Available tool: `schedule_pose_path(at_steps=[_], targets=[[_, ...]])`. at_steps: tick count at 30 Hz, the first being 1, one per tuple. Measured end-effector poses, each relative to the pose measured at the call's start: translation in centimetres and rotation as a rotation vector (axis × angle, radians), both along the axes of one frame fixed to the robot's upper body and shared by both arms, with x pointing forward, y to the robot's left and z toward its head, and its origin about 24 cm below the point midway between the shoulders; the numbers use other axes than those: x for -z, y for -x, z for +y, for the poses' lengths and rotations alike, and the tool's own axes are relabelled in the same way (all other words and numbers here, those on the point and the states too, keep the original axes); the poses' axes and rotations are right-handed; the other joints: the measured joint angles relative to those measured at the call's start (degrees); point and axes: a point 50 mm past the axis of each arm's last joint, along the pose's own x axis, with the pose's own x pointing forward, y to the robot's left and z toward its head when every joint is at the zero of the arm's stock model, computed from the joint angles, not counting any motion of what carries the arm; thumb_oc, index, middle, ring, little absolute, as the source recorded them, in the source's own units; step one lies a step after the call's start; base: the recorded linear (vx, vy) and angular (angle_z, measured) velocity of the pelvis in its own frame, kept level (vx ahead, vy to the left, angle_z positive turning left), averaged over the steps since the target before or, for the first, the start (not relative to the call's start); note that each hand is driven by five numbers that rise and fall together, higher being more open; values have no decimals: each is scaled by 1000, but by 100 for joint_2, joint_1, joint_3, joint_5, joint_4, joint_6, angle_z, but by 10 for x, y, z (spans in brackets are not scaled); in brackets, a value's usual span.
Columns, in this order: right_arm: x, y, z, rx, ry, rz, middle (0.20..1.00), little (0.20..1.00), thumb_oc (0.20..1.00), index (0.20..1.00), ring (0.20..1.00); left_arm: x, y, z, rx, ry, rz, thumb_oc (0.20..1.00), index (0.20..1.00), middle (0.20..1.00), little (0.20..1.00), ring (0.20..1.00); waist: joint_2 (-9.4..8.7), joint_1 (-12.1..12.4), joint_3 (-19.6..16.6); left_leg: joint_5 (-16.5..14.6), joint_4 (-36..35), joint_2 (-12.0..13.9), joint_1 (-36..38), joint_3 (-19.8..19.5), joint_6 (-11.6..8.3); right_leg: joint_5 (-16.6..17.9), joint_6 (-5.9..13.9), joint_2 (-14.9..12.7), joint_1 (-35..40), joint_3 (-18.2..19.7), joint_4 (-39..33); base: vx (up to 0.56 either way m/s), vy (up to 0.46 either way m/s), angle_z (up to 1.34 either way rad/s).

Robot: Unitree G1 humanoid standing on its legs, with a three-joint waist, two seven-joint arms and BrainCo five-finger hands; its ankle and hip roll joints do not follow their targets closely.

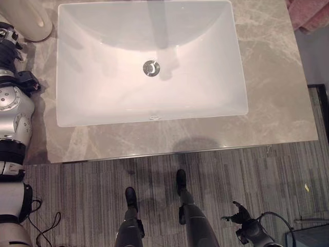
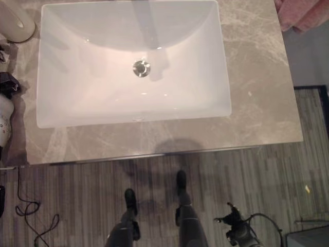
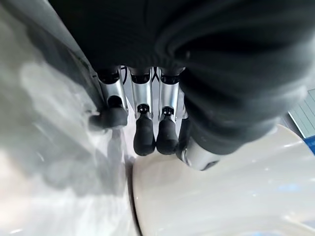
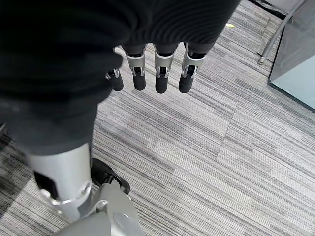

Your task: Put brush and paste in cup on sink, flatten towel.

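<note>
Cup [image 1: 32,20], white, just beyond left hand [image 3: 145,135] with fingers curled and holding nothing; towel [image 1: 308,13], pink, bunched, far right counter [image 1: 267,77] corner, well apart from right hand [image 4: 160,78] hanging slack-fingered over floor [image 4: 221,157].
</note>
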Motion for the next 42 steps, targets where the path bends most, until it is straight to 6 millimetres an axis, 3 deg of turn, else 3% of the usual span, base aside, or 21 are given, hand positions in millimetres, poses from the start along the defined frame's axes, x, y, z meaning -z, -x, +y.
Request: schedule_pose_path(at_steps=[10,18,29,36,42], targets=[[-1,2,-5,-2,11,8,1000,1000,1000,1000,1000,40,7,4,-1,14,101,200,200,200,200,200,-6,28,-14,4,-2,26,346,-30,-20,-42,16,15,366,-18,-3,-13,-27,0],[-1,4,-9,0,22,19,1000,1000,1000,1000,1000,63,14,-4,48,5,141,200,200,200,200,200,-142,60,-169,10,-1,59,504,-95,-27,-9,-23,35,567,-100,-2,-34,-41,3],[7,22,-11,0,27,89,1000,1000,1000,1000,1000,66,11,-16,107,-30,167,200,200,200,200,200,-231,101,-236,55,-2,33,472,-169,-45,-69,-7,-4,570,-152,-5,-19,0,3],[9,27,-9,5,20,103,1000,1000,1000,1000,1000,58,2,-30,157,-36,128,200,200,200,200,200,-173,23,-272,49,-2,13,348,-153,-34,-44,-23,-16,436,-121,-4,11,16,-1],[9,26,-8,5,18,100,1000,1000,1000,1000,1000,49,-12,-54,228,-45,109,200,200,200,200,200,-82,4,-319,30,-2,-9,259,-35,-10,5,-15,-14,282,-8,-3,24,18,-8]])
